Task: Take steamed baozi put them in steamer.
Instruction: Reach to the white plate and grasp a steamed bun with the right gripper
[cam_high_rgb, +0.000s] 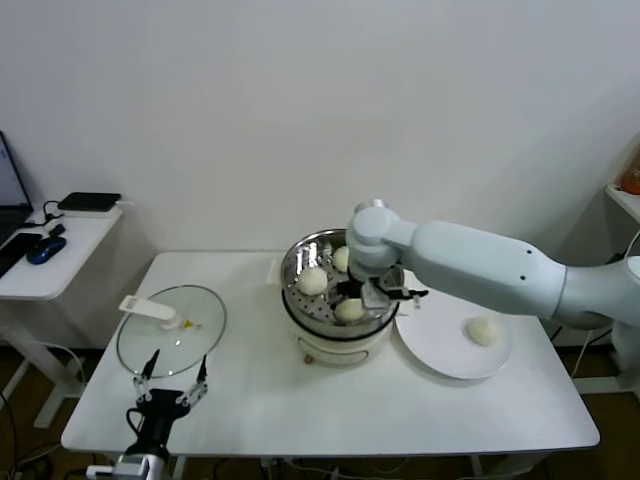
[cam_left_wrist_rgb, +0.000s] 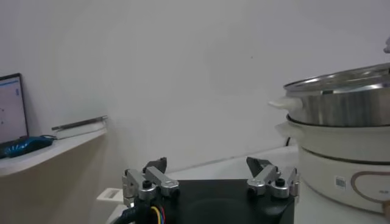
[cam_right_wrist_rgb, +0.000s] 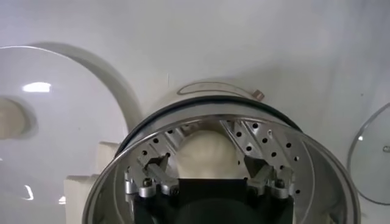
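The steamer (cam_high_rgb: 291, 268) stands mid-table with three baozi on its perforated tray: one at the left (cam_high_rgb: 313, 281), one at the back (cam_high_rgb: 341, 258), one at the front (cam_high_rgb: 350, 310). My right gripper (cam_high_rgb: 365, 293) hangs over the pot, open. In the right wrist view its fingers (cam_right_wrist_rgb: 207, 161) straddle the front baozi (cam_right_wrist_rgb: 206, 149) without touching it; the bun rests on the steamer's tray (cam_right_wrist_rgb: 286, 152). A fourth baozi (cam_high_rgb: 484, 330) lies on the white plate (cam_high_rgb: 440, 345). My left gripper (cam_high_rgb: 176, 372) is parked at the front left edge, open and empty (cam_left_wrist_rgb: 207, 163).
The glass lid (cam_high_rgb: 170, 335) with a white handle lies flat left of the steamer, just beyond my left gripper. The steamer (cam_left_wrist_rgb: 347, 103) also shows in the left wrist view. A side table (cam_high_rgb: 50, 265) with a laptop stands at the far left.
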